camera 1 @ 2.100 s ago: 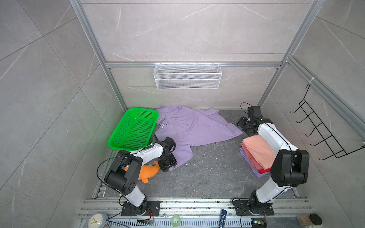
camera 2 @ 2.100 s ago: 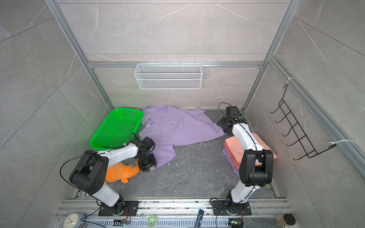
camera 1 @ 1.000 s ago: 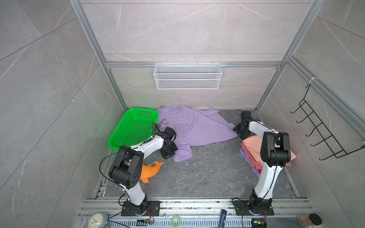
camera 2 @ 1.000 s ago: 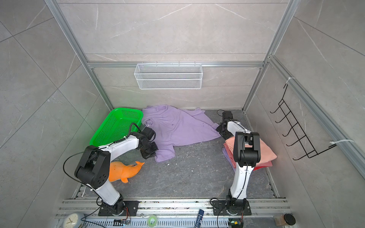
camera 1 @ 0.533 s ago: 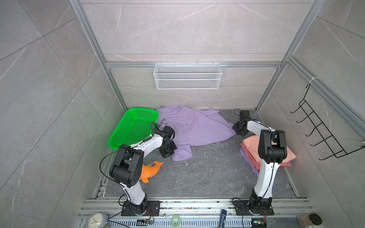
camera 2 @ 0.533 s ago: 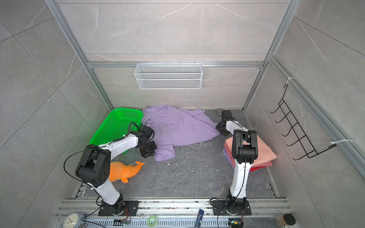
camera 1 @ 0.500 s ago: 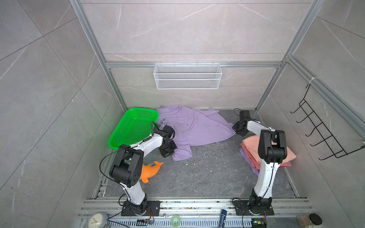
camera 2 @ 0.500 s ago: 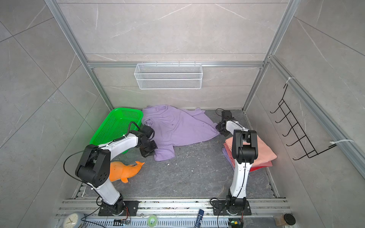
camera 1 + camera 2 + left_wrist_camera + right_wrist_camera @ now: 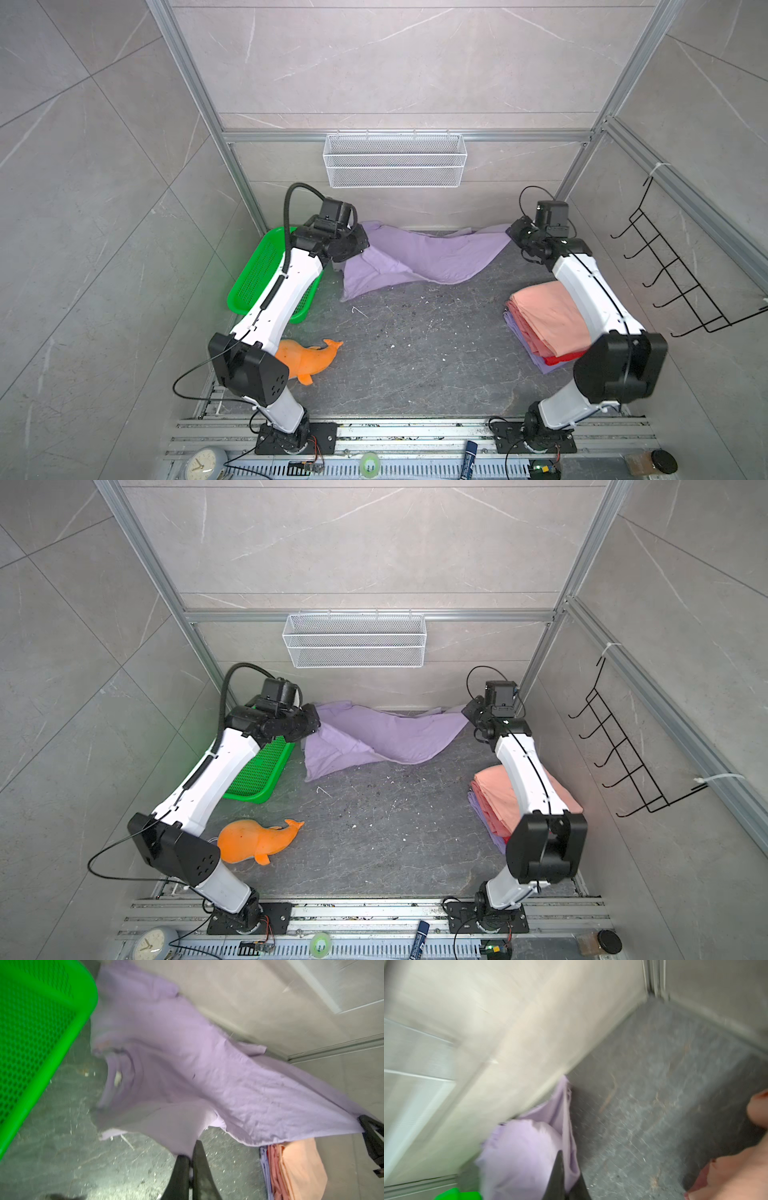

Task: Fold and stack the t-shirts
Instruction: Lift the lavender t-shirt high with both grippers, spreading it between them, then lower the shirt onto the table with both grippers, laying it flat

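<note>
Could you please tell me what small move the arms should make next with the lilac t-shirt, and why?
Probably raise both grippers a little and draw them apart. The left gripper and right gripper are each shut on an end of the lilac t-shirt, yet it sags between them and its lower part lies crumpled on the floor, too rumpled to fold.

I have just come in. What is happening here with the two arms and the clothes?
Two robot arms are handling one lilac-purple t-shirt. The left end effector is shut on one side of it and the right end effector on the opposite corner, so the cloth hangs stretched between them, sagging toward the floor. A stack of folded t-shirts, salmon-pink on top, lies on the right side. The green basket and the orange dolphin are on the left, not held.
</note>
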